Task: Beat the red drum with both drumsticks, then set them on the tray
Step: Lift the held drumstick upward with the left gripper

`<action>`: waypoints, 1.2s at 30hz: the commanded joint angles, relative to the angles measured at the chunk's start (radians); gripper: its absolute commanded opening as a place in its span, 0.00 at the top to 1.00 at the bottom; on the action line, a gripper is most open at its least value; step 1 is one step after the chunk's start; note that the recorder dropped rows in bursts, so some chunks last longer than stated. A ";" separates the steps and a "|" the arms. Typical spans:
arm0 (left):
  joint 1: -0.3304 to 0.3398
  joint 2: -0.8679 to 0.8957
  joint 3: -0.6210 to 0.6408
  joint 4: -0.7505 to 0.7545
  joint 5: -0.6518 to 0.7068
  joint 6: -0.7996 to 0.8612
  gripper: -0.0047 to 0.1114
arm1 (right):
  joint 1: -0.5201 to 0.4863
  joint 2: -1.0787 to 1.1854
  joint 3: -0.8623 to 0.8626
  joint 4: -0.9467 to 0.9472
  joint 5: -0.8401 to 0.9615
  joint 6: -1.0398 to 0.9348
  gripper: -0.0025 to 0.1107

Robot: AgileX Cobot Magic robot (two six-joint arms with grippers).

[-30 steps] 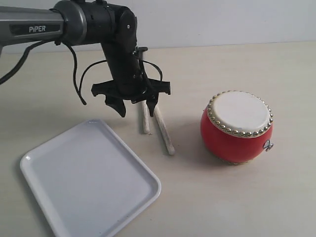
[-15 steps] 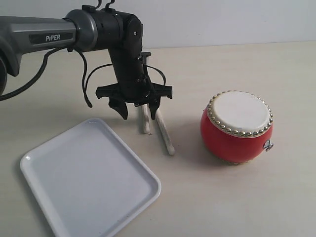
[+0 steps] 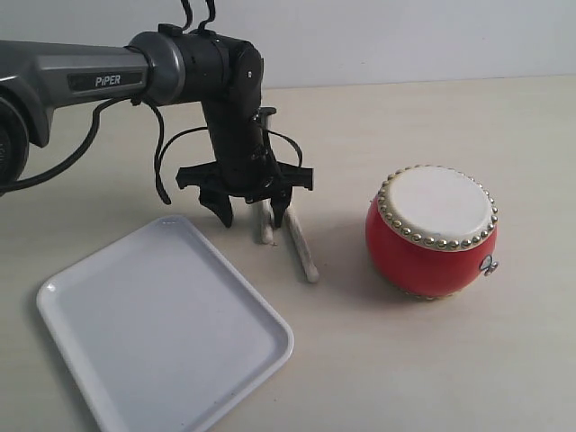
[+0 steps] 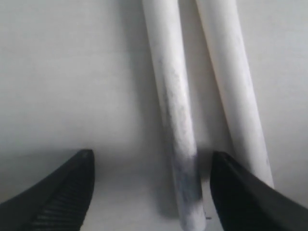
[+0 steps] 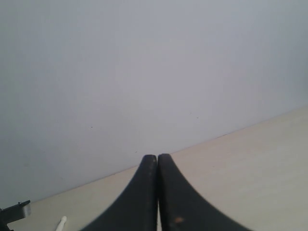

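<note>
Two pale drumsticks lie side by side on the table: the shorter-looking one [image 3: 265, 227] [image 4: 174, 125] and the longer one [image 3: 300, 245] [image 4: 234, 91]. My left gripper [image 3: 253, 216] [image 4: 151, 166] is open and lowered over them, its fingers straddling the first stick's end; the second stick lies at or just outside one finger. The red drum [image 3: 432, 232] with its cream studded top stands upright to the right. The white tray [image 3: 162, 328] lies at the front left. My right gripper [image 5: 157, 159] is shut on nothing, out of the exterior view, facing the wall.
The left arm [image 3: 81, 76] reaches in from the left edge with looping cables. A pale wall runs behind the beige table [image 3: 432, 360]. A stick tip [image 5: 61, 224] shows at the right wrist view's lower edge.
The left gripper has moved a little to the right and come lower over the drumsticks, staying open. The sticks, drum and tray have not moved.
</note>
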 commanded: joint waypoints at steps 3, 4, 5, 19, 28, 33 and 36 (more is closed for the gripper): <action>-0.006 0.005 -0.007 0.007 -0.002 -0.006 0.39 | -0.004 -0.006 0.004 -0.003 -0.009 -0.009 0.98; -0.006 0.005 -0.007 0.007 -0.002 -0.006 0.39 | -0.004 -0.006 0.004 -0.003 -0.009 -0.009 0.98; -0.006 0.007 -0.007 0.007 -0.002 -0.006 0.39 | -0.004 -0.006 0.004 -0.003 -0.009 -0.009 0.98; -0.006 0.007 -0.007 0.007 0.000 0.010 0.82 | -0.004 -0.006 0.004 -0.003 -0.009 -0.009 0.98; 0.027 -0.040 -0.007 0.045 0.016 0.010 0.96 | -0.004 -0.006 0.004 -0.007 -0.014 -0.009 0.98; 0.074 -0.212 0.011 0.126 0.005 0.088 0.96 | -0.004 -0.006 0.004 -0.004 -0.062 -0.009 0.98; 0.102 -0.351 0.119 0.070 -0.082 0.159 0.96 | -0.004 -0.006 0.004 -0.002 -0.129 -0.005 0.98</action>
